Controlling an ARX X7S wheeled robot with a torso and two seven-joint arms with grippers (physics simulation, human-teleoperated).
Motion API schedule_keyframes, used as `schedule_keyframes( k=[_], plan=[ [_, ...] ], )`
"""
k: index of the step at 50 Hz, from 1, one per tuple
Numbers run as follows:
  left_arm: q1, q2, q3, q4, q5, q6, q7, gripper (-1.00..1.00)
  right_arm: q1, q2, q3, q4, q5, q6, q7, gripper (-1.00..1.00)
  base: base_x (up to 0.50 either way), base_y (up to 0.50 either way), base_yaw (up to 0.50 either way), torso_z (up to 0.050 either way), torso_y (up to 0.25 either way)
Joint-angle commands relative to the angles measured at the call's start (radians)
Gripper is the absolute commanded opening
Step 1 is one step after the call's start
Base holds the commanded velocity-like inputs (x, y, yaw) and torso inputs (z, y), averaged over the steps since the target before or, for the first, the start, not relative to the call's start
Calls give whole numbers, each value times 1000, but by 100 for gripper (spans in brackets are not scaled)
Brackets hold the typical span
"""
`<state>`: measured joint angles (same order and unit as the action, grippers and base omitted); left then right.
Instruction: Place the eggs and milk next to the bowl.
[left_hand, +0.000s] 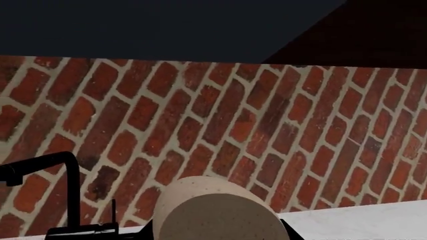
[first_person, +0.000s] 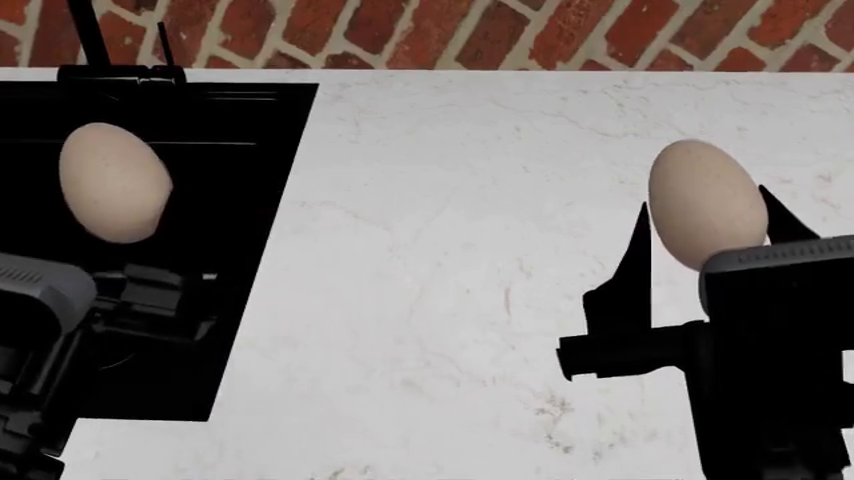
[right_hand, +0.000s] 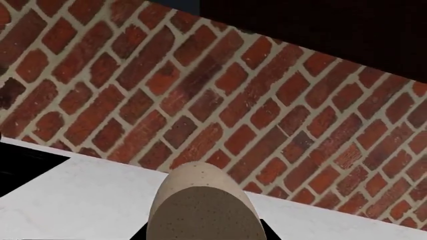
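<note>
plain eggs (first_person: 116, 182) (first_person: 705, 203) sit gripped in both end effectors (first_person: 127, 255) (first_person: 707, 235).

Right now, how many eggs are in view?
2. One egg is held in the left gripper over the black sink; the other egg is in the right gripper above the counter.

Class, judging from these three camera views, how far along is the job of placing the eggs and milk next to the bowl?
Done: nothing placed yet. In hand: the left gripper holds one egg above the black sink; the right gripper holds the other egg above the white counter. Left: neither bowl nor milk appears in any view, so both eggs and the milk remain to be placed.
</note>
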<state>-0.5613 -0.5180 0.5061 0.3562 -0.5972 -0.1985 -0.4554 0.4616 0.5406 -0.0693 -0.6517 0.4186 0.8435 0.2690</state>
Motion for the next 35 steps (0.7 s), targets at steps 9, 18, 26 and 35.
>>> schedule_keyframes(
  k=[9,18,26,35],
  plan=[
    [21,24,-17,3,2,19,26,-100,3,-8,17,-31,-31,19,-33,-100,-450,96,0,0,0],
    [32,15,-16,13,4,19,20,-100,-1,-17,11,-15,-26,2,-39,-100,-150,33,0,0,0],
    [35,12,-17,24,-6,13,18,-100,-4,-18,29,-39,-8,14,-35,-100,-24,-500,0,0,0],
    [36,13,-13,31,-16,9,19,-100,-17,-9,63,-95,19,55,-20,-100,-23,-500,0,0,0]
  ],
)
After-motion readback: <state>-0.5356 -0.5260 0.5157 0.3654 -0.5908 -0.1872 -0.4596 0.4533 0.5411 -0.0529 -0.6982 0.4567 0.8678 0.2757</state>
